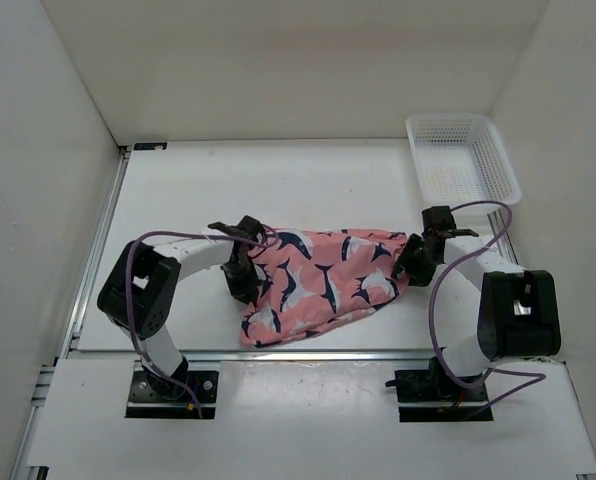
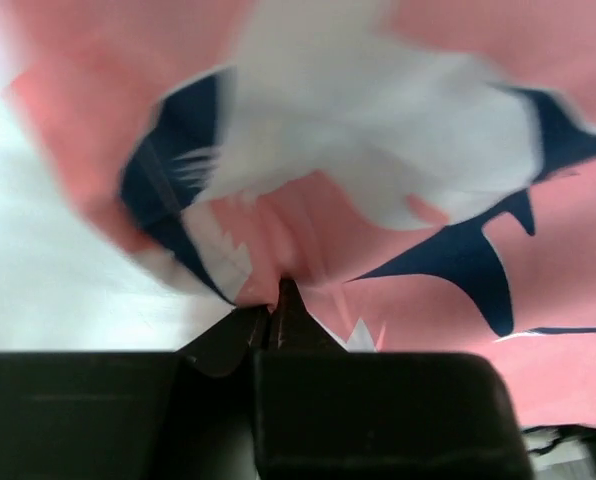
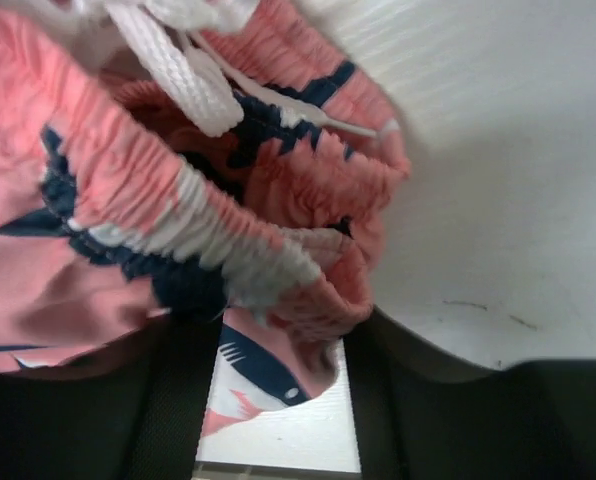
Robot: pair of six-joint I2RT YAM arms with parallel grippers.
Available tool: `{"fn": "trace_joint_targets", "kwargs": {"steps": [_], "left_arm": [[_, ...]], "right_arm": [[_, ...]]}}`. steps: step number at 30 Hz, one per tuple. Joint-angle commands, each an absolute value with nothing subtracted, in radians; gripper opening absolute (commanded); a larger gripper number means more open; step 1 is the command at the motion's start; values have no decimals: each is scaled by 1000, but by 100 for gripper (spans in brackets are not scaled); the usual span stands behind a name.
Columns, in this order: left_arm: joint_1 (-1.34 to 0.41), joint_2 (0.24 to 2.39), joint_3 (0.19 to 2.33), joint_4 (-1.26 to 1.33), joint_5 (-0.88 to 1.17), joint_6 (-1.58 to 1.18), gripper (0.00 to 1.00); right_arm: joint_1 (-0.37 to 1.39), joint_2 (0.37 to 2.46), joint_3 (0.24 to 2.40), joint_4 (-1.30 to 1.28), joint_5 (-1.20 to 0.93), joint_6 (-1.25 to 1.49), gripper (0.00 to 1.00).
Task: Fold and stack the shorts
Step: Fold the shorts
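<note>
Coral shorts (image 1: 323, 285) printed with navy-and-white whales lie crumpled near the front of the table (image 1: 278, 190), stretched between both arms, probably so they can be spread flat for folding; the left gripper (image 1: 243, 272) pinches one edge, fingers pressed together on the cloth; the right gripper (image 1: 416, 260) has its fingers apart around the gathered waistband (image 3: 208, 240), and I cannot tell whether it grips; a basket (image 1: 463, 160) sits well apart, at the far right.

A robotics lab cell: plain white walls (image 1: 68, 100) enclose a white table (image 1: 278, 180) edged with aluminium rail (image 1: 93, 260).
</note>
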State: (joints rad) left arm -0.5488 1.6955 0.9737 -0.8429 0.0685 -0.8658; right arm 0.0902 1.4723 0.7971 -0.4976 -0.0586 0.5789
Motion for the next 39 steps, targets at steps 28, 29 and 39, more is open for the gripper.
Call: {"fn": "trace_joint_targets", "kwargs": {"steps": [28, 29, 39], "left_arm": [[115, 1563, 1058, -901, 37, -563, 88], [115, 1580, 1058, -900, 37, -563, 85], [115, 1689, 1091, -861, 37, -572, 10]], "right_arm": [[512, 1437, 851, -495, -17, 808, 40], [512, 1437, 851, -495, -17, 808, 35], [512, 1407, 880, -518, 20, 808, 0]]}}
